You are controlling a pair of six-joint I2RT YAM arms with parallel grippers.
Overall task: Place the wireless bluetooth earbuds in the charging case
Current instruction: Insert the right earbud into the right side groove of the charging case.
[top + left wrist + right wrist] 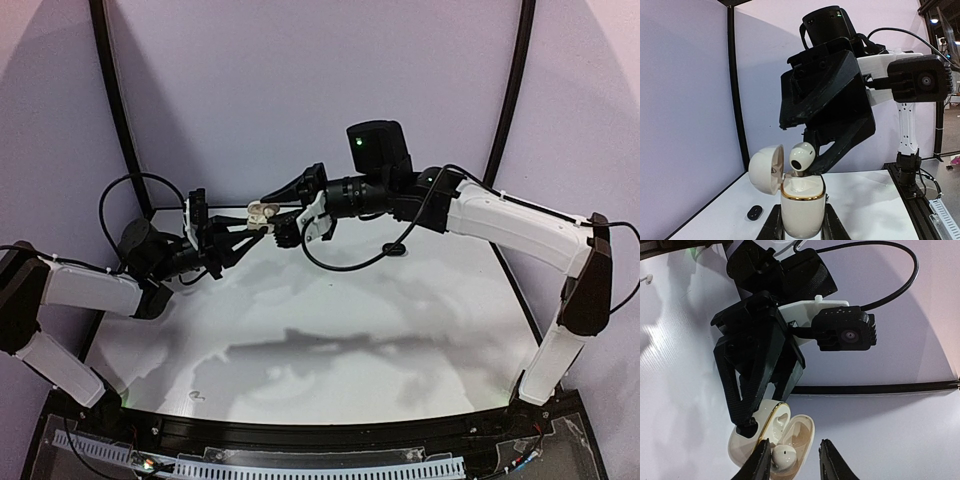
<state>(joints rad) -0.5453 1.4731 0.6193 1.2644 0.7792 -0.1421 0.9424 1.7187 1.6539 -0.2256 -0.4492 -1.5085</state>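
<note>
My left gripper is shut on a white charging case with a gold rim, held upright above the table with its lid swung open to the left. A white earbud stands stem-down in the case's left socket, its head still above the rim. My right gripper hovers over the case with its jaws apart. The earbud rests against the left finger only, and the right finger is clear of it. From above, both grippers meet at the case over the table's far middle.
A black oval object lies on the white table to the left of the held case. A tiny white piece lies far off on the table. The right arm's black cable loops down near the table. Black rails edge the back walls.
</note>
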